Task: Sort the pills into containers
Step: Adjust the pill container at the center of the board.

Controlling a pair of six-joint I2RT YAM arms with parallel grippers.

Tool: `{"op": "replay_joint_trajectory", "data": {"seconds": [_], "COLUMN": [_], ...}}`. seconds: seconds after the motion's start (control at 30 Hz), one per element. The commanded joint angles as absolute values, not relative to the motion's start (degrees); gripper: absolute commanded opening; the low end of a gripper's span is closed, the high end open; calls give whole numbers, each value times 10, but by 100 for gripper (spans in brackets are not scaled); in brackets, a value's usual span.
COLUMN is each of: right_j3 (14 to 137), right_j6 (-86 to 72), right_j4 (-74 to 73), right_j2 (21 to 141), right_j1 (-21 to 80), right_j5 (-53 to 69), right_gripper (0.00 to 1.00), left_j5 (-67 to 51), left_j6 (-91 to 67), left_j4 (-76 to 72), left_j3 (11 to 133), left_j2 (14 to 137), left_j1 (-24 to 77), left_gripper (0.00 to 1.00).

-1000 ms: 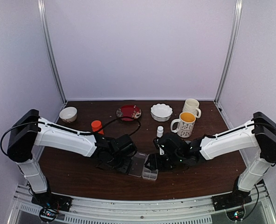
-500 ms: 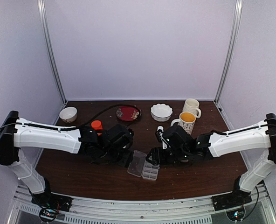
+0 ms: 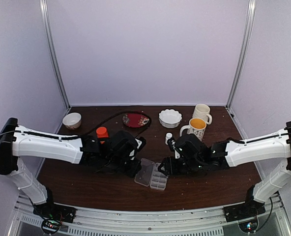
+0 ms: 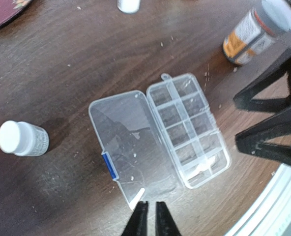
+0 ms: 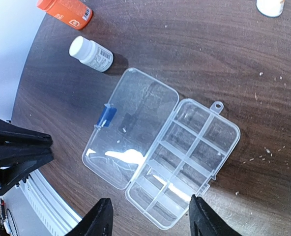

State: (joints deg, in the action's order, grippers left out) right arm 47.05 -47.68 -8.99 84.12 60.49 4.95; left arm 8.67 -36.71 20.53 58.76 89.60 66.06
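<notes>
**Desk:** Where is the box at this moment?

**Photographer:** The clear pill box (image 4: 185,130) lies open on the dark table (image 4: 62,59), near its front edge and between the two arms. Its lid (image 4: 130,142) is folded out flat beside the two rows of cells (image 5: 185,162). Tiny whitish marks lie scattered on the wood around it.

**Desk:** And the grippers?

**Photographer:** The left gripper (image 4: 148,221) hangs over the lid's near edge. Its fingers are drawn almost together, with only a sliver of gap and nothing between them. The right gripper (image 5: 150,221) is spread wide above the cells, also holding nothing.

**Desk:** What has changed in the past second?

**Photographer:** A second ago both grippers crowded down on the box from either side. Since then both have lifted a little, leaving more of the box in view, and both elbows have moved further toward the side walls. A small white bottle (image 4: 22,139) stands to the lid's far side, well apart.
</notes>
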Motion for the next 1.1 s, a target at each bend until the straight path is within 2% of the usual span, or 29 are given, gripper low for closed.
{"op": "replay_joint_trajectory", "data": {"seconds": [0.0, 0.07, 0.73, 1.07], "right_j3": [456, 456, 478, 520], "right_j6": [-498, -506, -528, -499], "right_j4": [-93, -92, -138, -173], "right_j2": [851, 862, 948, 974], "right_j1": [620, 625, 632, 613], "right_j5": [35, 33, 3, -38], "right_gripper": [55, 55, 39, 38], "left_j5": [60, 60, 53, 58], "left_j6": [-364, -365, -381, -393], "left_j4": [185, 192, 219, 222], "left_j3": [606, 612, 656, 666], "left_j2": [929, 942, 1047, 1090], "left_j1": [660, 659, 631, 618], "left_gripper": [4, 0, 0, 0]}}
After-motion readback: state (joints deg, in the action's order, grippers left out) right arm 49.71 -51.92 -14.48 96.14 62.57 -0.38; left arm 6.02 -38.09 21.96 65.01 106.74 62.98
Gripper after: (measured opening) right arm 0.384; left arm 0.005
